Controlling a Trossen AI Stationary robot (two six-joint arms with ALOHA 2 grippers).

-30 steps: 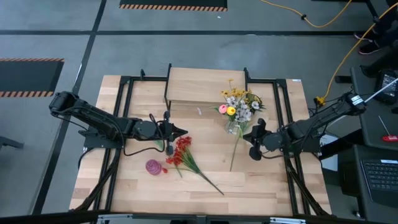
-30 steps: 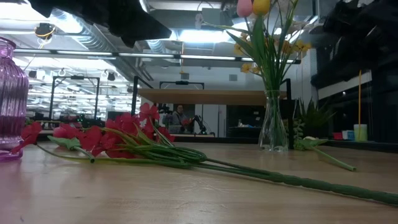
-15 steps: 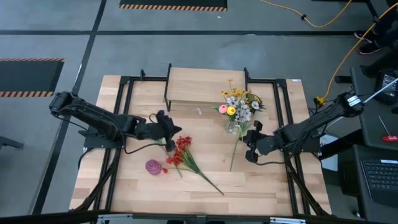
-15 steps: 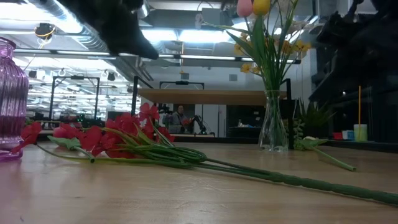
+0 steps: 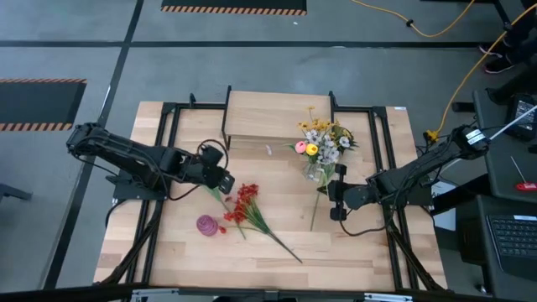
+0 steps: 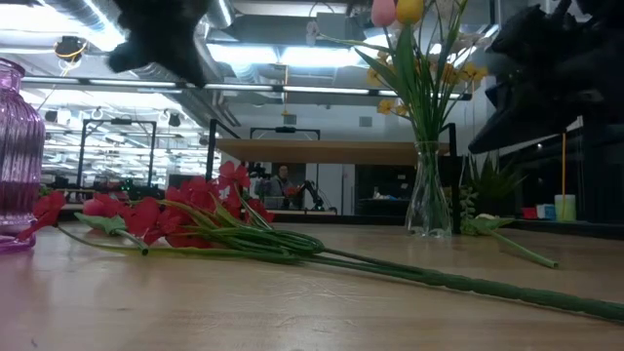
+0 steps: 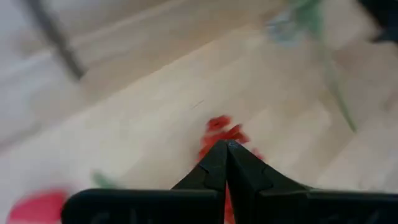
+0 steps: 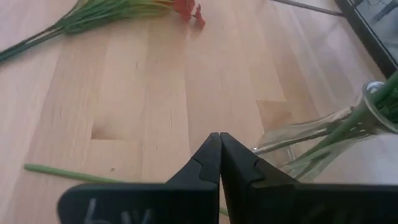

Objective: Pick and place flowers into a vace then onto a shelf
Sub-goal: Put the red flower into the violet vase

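Both grippers are seen closed and empty above the wooden table point(image 5: 369, 252).

The left gripper point(image 5: 225, 182) is held with its fingers point(image 7: 225, 163) pressed together just beside the red flower heads of the bunch of red flowers point(image 5: 247, 210), which lies flat on the table with its green stalks trailing toward the front edge. A purple ribbed vase point(image 5: 206, 224) is placed near those blooms. The right gripper point(image 5: 336, 201), fingers point(image 8: 219, 155) likewise shut on nothing, is positioned close to the clear glass vase point(image 5: 316, 172), in which pink, yellow and white flowers point(image 5: 323, 138) stand upright. A single green stem point(image 5: 316, 204) lies on the table beside that vase. The shelf point(image 5: 268, 117) is seen behind, just beside the glass vase.
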